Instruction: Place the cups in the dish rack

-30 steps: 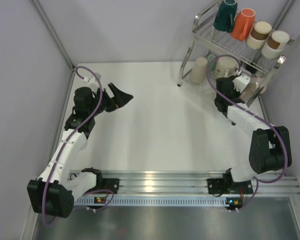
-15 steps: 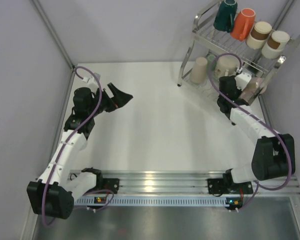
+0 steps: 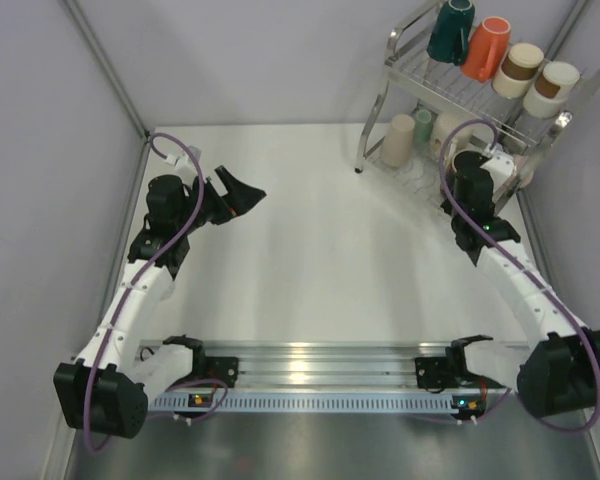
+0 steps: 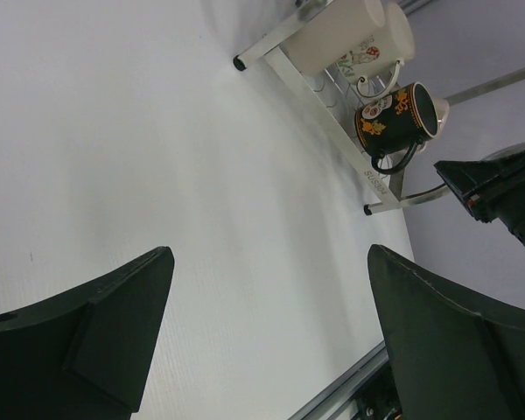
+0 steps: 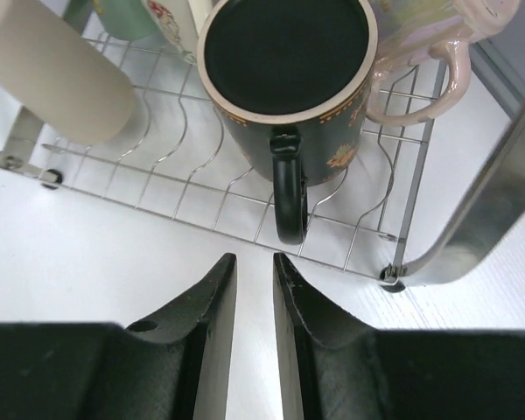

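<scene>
The dish rack (image 3: 377, 118) stands at the back right. Its upper shelf holds a dark teal cup (image 3: 450, 30), an orange cup (image 3: 486, 47) and two white-and-brown cups (image 3: 521, 68). The lower shelf holds a beige cup (image 5: 52, 79), a green-lined cup (image 5: 131, 13), a pinkish mug (image 5: 420, 35) and a black flowered mug (image 5: 284, 61), its handle pointing at my right gripper (image 5: 254, 258). That gripper (image 3: 477, 158) is just in front of the handle, apart from it, empty, its jaws a narrow gap apart. My left gripper (image 3: 238, 192) is wide open and empty over the table's back left.
The rack's lower wire shelf (image 5: 157, 175) ends just ahead of the right fingertips; its frame post (image 5: 472, 219) rises to the right. The left wrist view shows the rack's foot bar (image 4: 332, 131) and the black mug (image 4: 394, 114). Walls close in on the table at the left and back.
My right gripper held a mug at the rack's lower shelf; it has let go and drawn back, and the arm has straightened. The left arm has not moved.
</scene>
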Tool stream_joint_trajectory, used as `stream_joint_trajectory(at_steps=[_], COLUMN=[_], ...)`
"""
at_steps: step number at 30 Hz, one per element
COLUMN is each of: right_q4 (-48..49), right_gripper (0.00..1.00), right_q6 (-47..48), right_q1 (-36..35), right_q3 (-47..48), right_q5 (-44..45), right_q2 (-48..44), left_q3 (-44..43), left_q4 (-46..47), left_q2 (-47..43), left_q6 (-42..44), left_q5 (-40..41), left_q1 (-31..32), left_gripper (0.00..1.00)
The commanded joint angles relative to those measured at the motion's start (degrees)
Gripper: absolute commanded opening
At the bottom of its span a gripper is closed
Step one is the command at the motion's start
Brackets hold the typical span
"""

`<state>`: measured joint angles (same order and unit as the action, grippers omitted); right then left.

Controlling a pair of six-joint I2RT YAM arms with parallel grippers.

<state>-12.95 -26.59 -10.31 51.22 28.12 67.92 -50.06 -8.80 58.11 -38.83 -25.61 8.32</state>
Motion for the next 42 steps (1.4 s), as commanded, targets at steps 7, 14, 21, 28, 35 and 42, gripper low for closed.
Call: stream_joint_trajectory(at_steps=[7, 14, 21, 28, 35, 42], right_q4=[-5.1, -10.4, -12.5, -5.0, 11.8, 22.2], right_gripper=[0.13, 0.00, 0.00, 0.00, 0.00, 0.00], right_q6=[-0.8, -2.2, -0.6, -2.7, -7.7, -9.4], right_q1=[1.2, 2.3, 12.7, 36.6, 43.1, 46.0], right_q3=[-3.2, -8.1, -9.5, -11.5, -14.8, -13.2], right_q5=[-8.9, -9.6, -8.8, -37.1, -43.9, -46.1], right_q2=[-11.8, -26.0, -33.6, -25.7, -14.9, -6.4], left_q3=[-1.9, -1.5, -0.4, -0.6, 0.5, 0.8], left_q4=[0.5, 0.6, 3.0, 2.9, 3.0, 4.1], left_q2=[-1.2, -2.1, -2.8, -3.3, -2.6, -1.2], left_q6=[-0.7, -0.5, -2.1, -1.0, -1.2, -1.0], left_q5=[-1.3, -2.7, -5.5, -5.9, -5.3, -5.4], left_q1=[-0.1, -0.1, -0.1, -0.1, -0.1, -0.2], left_gripper=[0.98, 0.98, 0.97, 0.96, 0.96, 0.96])
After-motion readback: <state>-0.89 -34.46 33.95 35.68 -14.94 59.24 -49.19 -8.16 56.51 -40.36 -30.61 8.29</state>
